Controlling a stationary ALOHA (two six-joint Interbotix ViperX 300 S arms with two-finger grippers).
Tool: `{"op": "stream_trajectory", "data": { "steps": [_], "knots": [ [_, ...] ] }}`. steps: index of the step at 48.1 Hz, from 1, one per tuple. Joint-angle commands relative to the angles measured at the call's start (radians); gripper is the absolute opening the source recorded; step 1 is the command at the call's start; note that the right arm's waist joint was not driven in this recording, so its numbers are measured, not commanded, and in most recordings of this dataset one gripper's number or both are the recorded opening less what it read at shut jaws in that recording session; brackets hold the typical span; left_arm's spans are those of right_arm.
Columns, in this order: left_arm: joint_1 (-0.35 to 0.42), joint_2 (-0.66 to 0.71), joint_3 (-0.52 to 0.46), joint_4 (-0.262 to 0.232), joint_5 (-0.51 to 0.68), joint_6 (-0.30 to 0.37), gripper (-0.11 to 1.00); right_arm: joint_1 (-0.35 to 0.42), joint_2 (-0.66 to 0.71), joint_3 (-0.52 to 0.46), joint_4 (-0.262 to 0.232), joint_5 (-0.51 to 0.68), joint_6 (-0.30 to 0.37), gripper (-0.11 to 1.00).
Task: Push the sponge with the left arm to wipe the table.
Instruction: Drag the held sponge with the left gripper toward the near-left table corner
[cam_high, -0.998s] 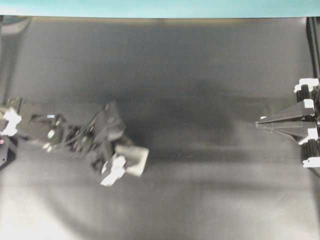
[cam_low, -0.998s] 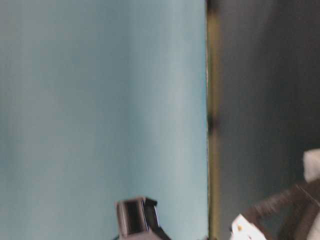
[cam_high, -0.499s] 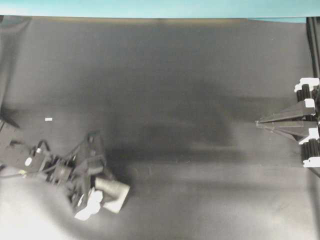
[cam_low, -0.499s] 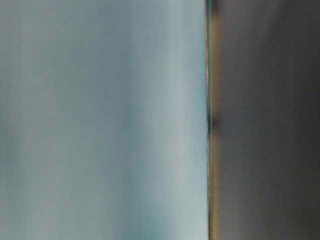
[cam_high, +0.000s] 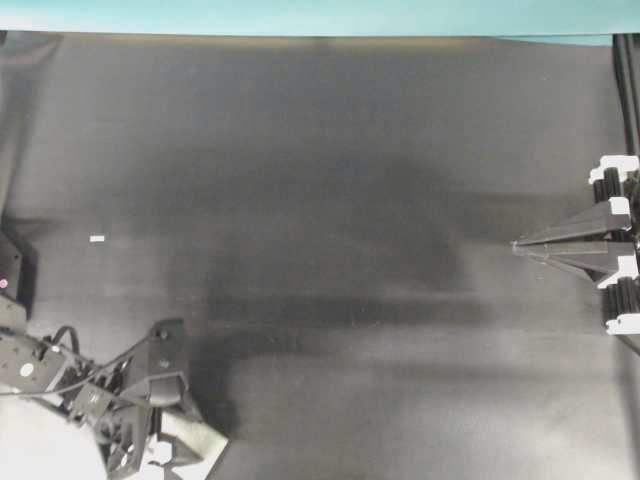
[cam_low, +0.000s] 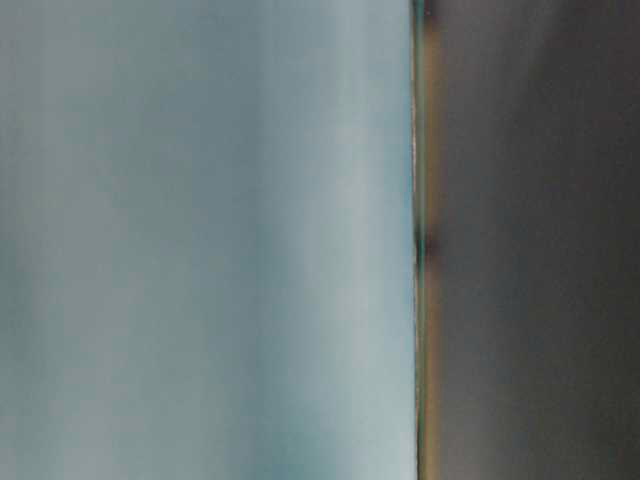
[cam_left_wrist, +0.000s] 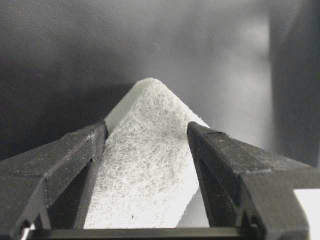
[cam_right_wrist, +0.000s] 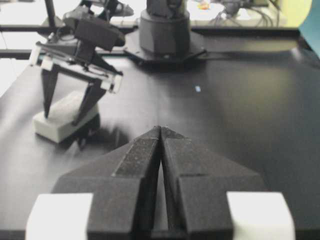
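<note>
The white sponge (cam_high: 203, 441) lies on the dark table (cam_high: 350, 150) at the bottom left of the overhead view, partly under the left arm. My left gripper (cam_high: 172, 452) stands over it. In the left wrist view the sponge (cam_left_wrist: 145, 165) sits cornerwise between the two black fingers, and the gripper (cam_left_wrist: 147, 129) touches it on both sides. The right wrist view shows the left gripper (cam_right_wrist: 62, 119) straddling the sponge (cam_right_wrist: 59, 125). My right gripper (cam_high: 515, 246) is shut and empty at the right edge, also in its own view (cam_right_wrist: 161, 128).
A tiny white fleck (cam_high: 97, 238) lies on the sheet at the left, also in the right wrist view (cam_right_wrist: 197, 89). A teal strip (cam_high: 320, 15) runs along the far edge. The table-level view is blurred and shows only teal and dark sheet.
My left gripper has swept the sponge from left of centre down to the bottom left corner of the overhead view. The right arm has not moved.
</note>
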Motion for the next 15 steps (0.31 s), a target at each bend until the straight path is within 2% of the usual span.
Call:
{"op": "stream_trajectory", "data": {
  "steps": [1,10,15],
  "knots": [
    [-0.017,-0.012,-0.011,0.002,-0.003,-0.003,0.64,0.000,0.005,-0.006,0.003,-0.014,0.008,-0.01],
    [0.015,-0.028,-0.017,0.005,-0.003,0.015,0.64,0.000,0.005,-0.006,0.003,-0.014,0.008,-0.01],
    [0.044,-0.071,-0.023,0.006,-0.003,0.055,0.64,0.000,0.005,-0.006,0.003,-0.014,0.008,-0.01]
  ]
}}
